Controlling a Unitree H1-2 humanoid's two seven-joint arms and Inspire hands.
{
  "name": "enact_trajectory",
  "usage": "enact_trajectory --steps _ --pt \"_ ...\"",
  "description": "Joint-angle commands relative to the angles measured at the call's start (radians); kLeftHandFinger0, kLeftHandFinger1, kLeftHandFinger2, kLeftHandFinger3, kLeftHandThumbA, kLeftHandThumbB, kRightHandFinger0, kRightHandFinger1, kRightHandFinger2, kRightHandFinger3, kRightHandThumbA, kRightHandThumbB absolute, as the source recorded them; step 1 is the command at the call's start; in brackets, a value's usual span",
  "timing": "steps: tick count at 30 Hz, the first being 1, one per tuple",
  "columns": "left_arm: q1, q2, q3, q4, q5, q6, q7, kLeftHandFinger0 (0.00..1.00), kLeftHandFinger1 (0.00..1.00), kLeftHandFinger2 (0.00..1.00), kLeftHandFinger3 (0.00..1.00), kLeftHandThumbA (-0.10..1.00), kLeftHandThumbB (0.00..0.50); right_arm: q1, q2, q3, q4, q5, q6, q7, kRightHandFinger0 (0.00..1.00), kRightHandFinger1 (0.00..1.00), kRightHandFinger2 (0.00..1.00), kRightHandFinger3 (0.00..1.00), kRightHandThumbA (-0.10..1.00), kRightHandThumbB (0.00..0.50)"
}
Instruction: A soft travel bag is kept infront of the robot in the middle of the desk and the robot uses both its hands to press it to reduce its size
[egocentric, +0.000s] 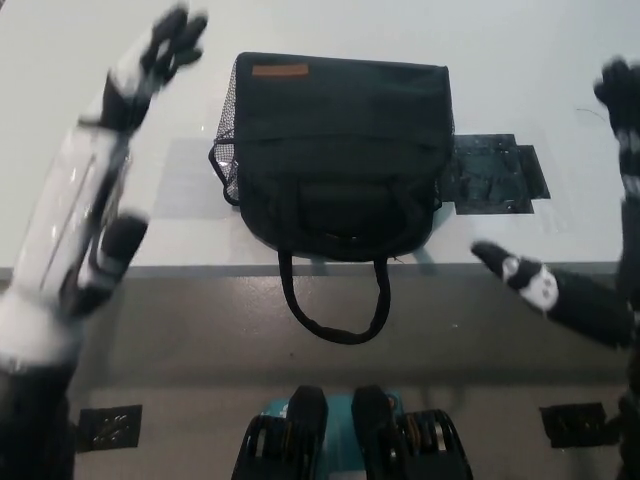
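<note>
Both hands up and spread, left hand (95, 190), right hand (590, 240), flanking the bag (340, 150) — an uneven press could shove it off the desk (100, 100) edge.

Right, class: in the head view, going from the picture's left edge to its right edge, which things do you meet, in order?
White left hand → mesh side pocket → soft black travel bag → dark flat patch on the desk → black right hand.
</note>
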Motion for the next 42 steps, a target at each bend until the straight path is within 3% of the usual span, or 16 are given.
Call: enact_trajectory --steps 1,3,4,6,11,15,18,23,28,31,35,38,42 --pt "-0.096 0.018 0.007 0.046 0.012 0.114 -0.022 1.00 1.00 1.00 1.00 1.00 0.403 -0.116 0.020 0.006 0.013 0.015 0.129 0.016 1.00 1.00 1.00 1.00 1.00 0.214" --pt "-0.111 0.015 0.006 0.066 0.018 0.128 -0.019 1.00 1.00 1.00 1.00 1.00 0.382 -0.138 0.023 0.005 0.031 0.024 0.148 0.019 1.00 1.00 1.00 1.00 1.00 0.205" --pt "-0.135 0.015 0.006 0.110 0.021 0.111 -0.016 1.00 1.00 1.00 1.00 1.00 0.347 -0.175 0.020 0.004 0.065 0.017 0.144 0.019 1.00 1.00 1.00 1.00 1.00 0.175" --pt "-0.165 0.016 0.009 0.174 0.018 0.083 -0.013 1.00 1.00 1.00 1.00 1.00 0.337 -0.222 0.022 0.003 0.115 0.013 0.136 0.016 1.00 1.00 1.00 1.00 1.00 0.156" --pt "-0.265 0.018 -0.009 0.337 0.056 0.056 -0.007 1.00 1.00 1.00 1.00 1.00 0.322 -0.356 0.033 -0.012 0.251 0.049 0.189 0.014 1.00 1.00 1.00 1.00 1.00 0.233" --pt "-0.325 0.004 -0.014 0.398 0.050 0.093 -0.010 1.00 1.00 1.00 1.00 1.00 0.332 -0.428 0.045 -0.014 0.337 0.057 0.184 0.011 1.00 1.00 1.00 1.00 1.00 0.227" --pt "-0.381 -0.016 -0.023 0.470 0.064 0.099 0.002 1.00 1.00 1.00 1.00 1.00 0.310 -0.502 0.066 -0.026 0.425 0.066 0.204 -0.005 1.00 1.00 1.00 1.00 1.00 0.249" --pt "-0.440 -0.073 0.000 0.559 0.025 0.138 0.021 1.00 1.00 1.00 1.00 1.00 0.325 -0.589 0.104 -0.052 0.551 0.094 0.220 -0.015 1.00 1.00 1.00 1.00 1.00 0.263" --pt "-0.499 -0.090 0.009 0.670 0.035 0.153 0.030 1.00 1.00 1.00 1.00 1.00 0.374 -0.663 0.129 -0.083 0.717 0.124 0.177 -0.034 1.00 1.00 1.00 1.00 1.00 0.225" --pt "-0.524 -0.108 0.025 0.736 0.026 0.156 0.045 1.00 1.00 1.00 1.00 1.00 0.393 -0.691 0.144 -0.117 0.792 0.173 0.151 -0.031 1.00 1.00 1.00 1.00 1.00 0.234" --pt "-0.561 -0.128 0.080 0.849 -0.048 0.142 0.022 1.00 1.00 1.00 1.00 1.00 0.333 -0.744 0.160 -0.170 0.926 0.246 0.111 -0.012 1.00 1.00 1.00 1.00 1.00 0.248" --pt "-0.570 -0.135 0.099 0.894 -0.060 0.146 0.020 1.00 1.00 1.00 1.00 1.00 0.326 -0.766 0.161 -0.188 0.996 0.257 0.097 -0.012 1.00 1.00 1.00 1.00 1.00 0.257" --pt "-0.586 -0.136 0.104 0.972 -0.050 0.133 0.023 1.00 1.00 1.00 1.00 1.00 0.336 -0.789 0.161 -0.221 1.088 0.293 0.079 -0.008 1.00 1.00 1.00 1.00 1.00 0.214"
